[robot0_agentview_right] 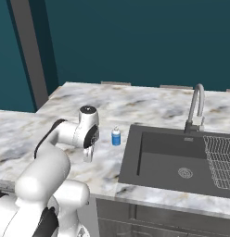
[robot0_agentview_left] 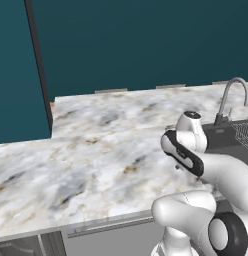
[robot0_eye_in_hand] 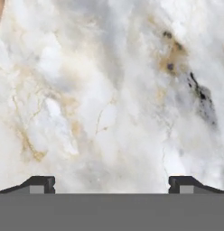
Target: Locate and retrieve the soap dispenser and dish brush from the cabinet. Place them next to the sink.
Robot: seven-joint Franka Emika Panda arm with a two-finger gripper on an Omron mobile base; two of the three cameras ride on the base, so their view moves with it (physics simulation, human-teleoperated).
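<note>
Fingers (robot0_eye_in_hand: 112,184) wide apart, empty

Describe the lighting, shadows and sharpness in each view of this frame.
Right base view: even flat light, soft shadow inside the dark grey recessed sink, small blue soap bottle with white pump crisp. Left base view: no glare on the curved chrome faucet. Hand view: veined marble counter smeared and soft up close; open gripper tips sharp.

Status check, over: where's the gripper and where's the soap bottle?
Gripper open, empty, over bare marble counter. Soap dispenser upright on counter, just left of the sink. Nothing between them.
</note>
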